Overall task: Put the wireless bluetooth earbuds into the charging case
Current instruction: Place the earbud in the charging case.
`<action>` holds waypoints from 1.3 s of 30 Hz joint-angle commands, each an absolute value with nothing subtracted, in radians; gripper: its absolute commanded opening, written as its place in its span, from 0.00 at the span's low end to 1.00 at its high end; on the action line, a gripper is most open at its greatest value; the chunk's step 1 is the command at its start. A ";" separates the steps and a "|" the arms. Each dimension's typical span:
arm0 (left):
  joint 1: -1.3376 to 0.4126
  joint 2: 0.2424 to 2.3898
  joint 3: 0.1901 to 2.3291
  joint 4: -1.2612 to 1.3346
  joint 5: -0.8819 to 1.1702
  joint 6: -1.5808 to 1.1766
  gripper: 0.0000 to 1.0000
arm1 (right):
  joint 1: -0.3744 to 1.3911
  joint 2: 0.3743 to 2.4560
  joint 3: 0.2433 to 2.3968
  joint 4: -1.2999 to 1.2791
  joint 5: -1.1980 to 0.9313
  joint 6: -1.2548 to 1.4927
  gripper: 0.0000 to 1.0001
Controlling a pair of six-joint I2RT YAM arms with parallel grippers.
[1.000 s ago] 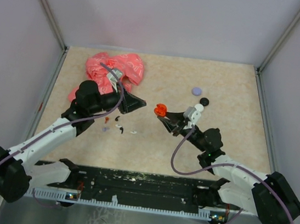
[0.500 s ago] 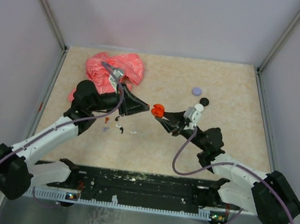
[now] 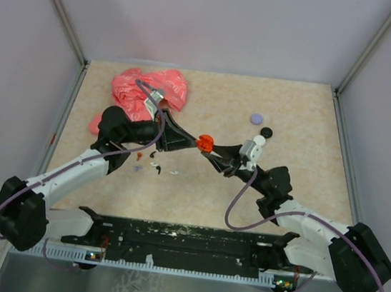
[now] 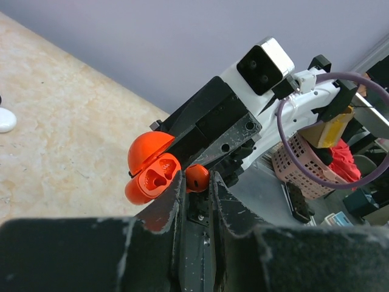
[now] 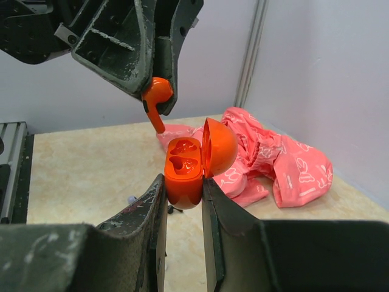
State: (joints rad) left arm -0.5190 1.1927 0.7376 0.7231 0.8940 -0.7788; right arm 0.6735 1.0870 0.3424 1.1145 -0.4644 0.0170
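the left gripper was clamped on an orange earbud, stem pointing down, hanging just off eleven o'clock of the charging case in the right wrist view. the right gripper was pinched round the case body, its lid flipped back toward three o'clock. the insertion step looked to be in hand; i'd judge the bud needed easing toward five o'clock, stem lined up with a well.

An orange earbud, stem down, hangs just above the upright orange charging case (lid hinged open, sockets showing), while other tiny buds lie scattered on the table.
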 commanded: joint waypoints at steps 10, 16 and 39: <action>-0.515 1.216 0.745 0.821 0.971 -0.793 0.00 | 0.718 1.056 0.391 1.110 -0.454 -0.059 0.00; -0.520 1.236 0.740 0.859 0.994 -0.796 0.00 | 0.728 1.041 0.395 1.095 -0.446 -0.068 0.00; -0.574 1.238 0.754 0.756 0.883 -0.674 0.00 | 0.758 1.038 0.411 1.054 -0.382 -0.077 0.00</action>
